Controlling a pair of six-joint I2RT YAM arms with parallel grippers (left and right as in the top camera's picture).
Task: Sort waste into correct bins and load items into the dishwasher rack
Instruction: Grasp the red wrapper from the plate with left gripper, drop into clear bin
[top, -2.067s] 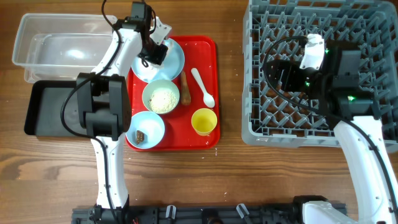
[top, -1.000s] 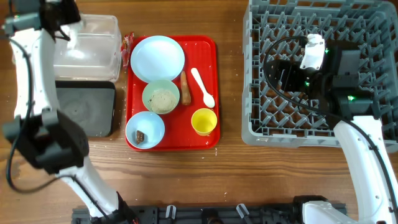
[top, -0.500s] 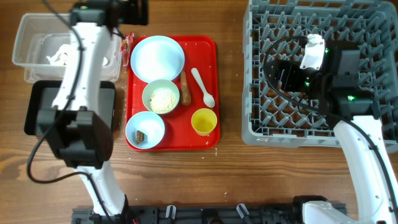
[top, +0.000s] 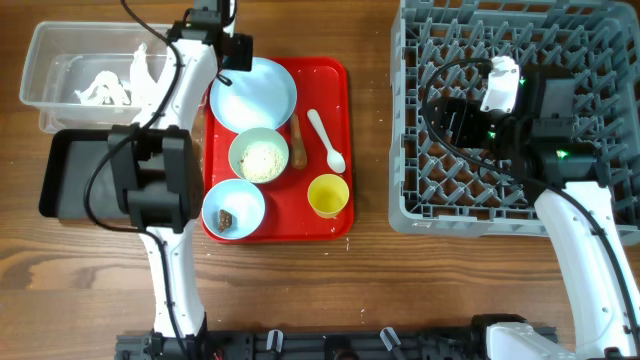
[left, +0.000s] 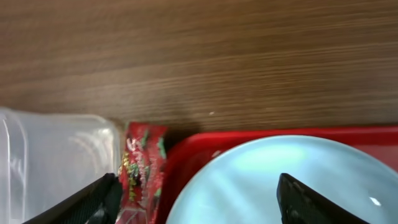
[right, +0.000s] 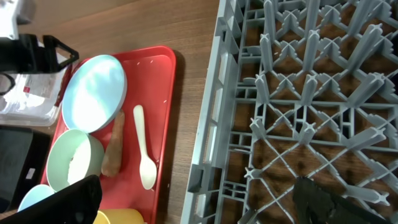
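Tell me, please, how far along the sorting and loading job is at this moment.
Done: the crumpled tissue lies in the clear tub. In hand: the open left gripper hovers by the candy wrapper, lying between tub and red tray. Left: rice bowl, brown stick, plate, second bowl, cup and spoon; no dishes show in the rack, and the open right gripper hangs over it.

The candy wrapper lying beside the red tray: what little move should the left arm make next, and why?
Probably slide the left gripper sideways toward the clear tub until the wrapper sits midway between its open jaws. In the left wrist view the wrapper lies in the gap between tub and red tray, close by one finger, while the gripper's middle hangs over the blue plate.
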